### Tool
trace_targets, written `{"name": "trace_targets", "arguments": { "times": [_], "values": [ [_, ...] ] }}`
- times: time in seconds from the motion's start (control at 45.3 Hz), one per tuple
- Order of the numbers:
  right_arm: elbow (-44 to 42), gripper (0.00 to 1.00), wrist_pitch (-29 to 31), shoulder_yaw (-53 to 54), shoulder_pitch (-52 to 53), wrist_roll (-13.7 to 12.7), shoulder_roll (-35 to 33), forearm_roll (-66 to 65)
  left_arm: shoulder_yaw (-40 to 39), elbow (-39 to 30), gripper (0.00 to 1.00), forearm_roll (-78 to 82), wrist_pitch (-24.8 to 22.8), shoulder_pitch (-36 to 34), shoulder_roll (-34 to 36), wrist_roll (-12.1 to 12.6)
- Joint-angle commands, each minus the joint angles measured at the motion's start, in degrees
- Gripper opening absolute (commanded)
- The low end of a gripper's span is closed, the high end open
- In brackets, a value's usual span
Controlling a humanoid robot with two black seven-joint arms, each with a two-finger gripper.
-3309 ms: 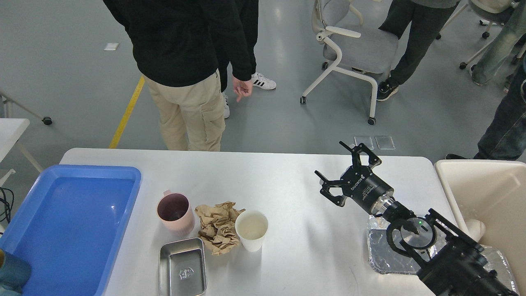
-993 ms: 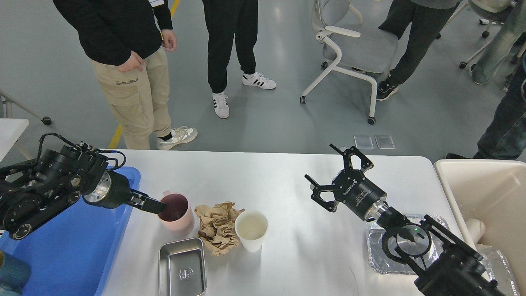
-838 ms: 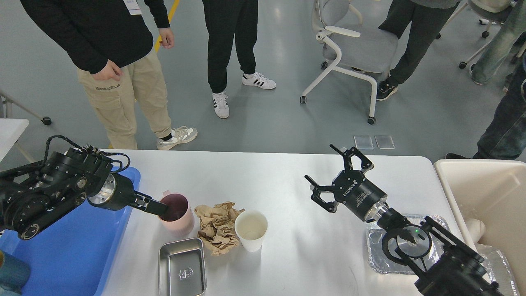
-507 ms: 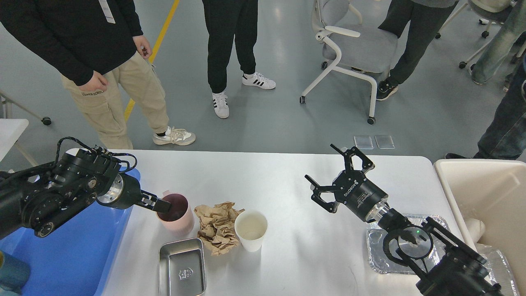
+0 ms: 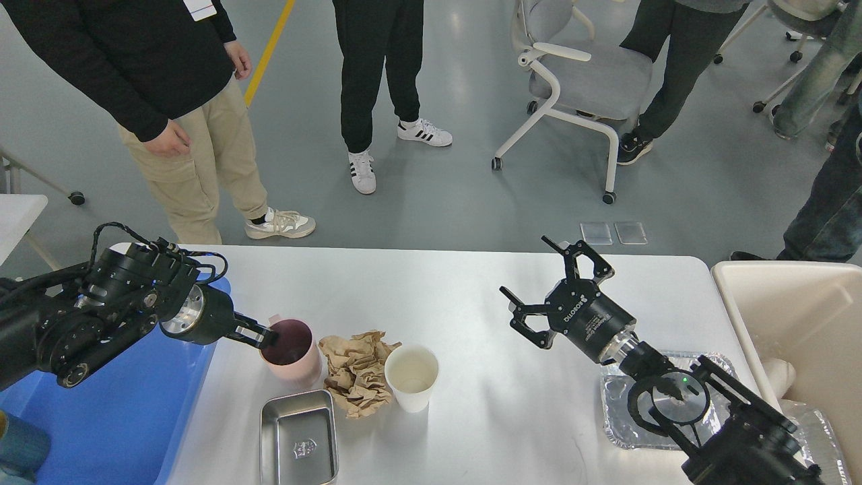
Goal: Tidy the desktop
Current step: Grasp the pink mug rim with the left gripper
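Observation:
The white desktop (image 5: 444, 296) carries a pink cup (image 5: 296, 357), crumpled brown paper (image 5: 355, 372), a white paper cup (image 5: 412, 377) and a small metal tin (image 5: 298, 438), all left of centre. My left gripper (image 5: 264, 337) reaches in from the left, its fingertips at the pink cup's left rim. The dark fingers overlap, so I cannot tell whether they grip the rim. My right gripper (image 5: 535, 273) is open and empty, hovering above the right half of the desktop.
A blue plastic tray (image 5: 114, 411) lies at the left under my left arm. A foil tray (image 5: 623, 414) lies under my right arm, beside a cream bin (image 5: 801, 316) at the right edge. People and an office chair (image 5: 579, 74) stand beyond the far edge.
My left arm came into view and reached the pink cup's rim, then edged right; the cup shifted slightly right. The right gripper moved a little left. The person in khaki trousers moved left.

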Motion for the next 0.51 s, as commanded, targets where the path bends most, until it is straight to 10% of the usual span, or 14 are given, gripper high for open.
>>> {"name": "trace_targets", "arguments": {
  "times": [0.0,0.485],
  "values": [
    [-0.09,1.00,0.00,0.00,0.00,0.02,0.00,0.00,0.02,-0.09,0.14,0.27,0.00,0.21,0.28,-0.92],
    [-0.70,1.00,0.00,-0.27,0.09,0.02,0.44,0.00,0.90,-1.93,0.01,0.09,-0.26,-1.10,6.87,-7.60]
  ]
}}
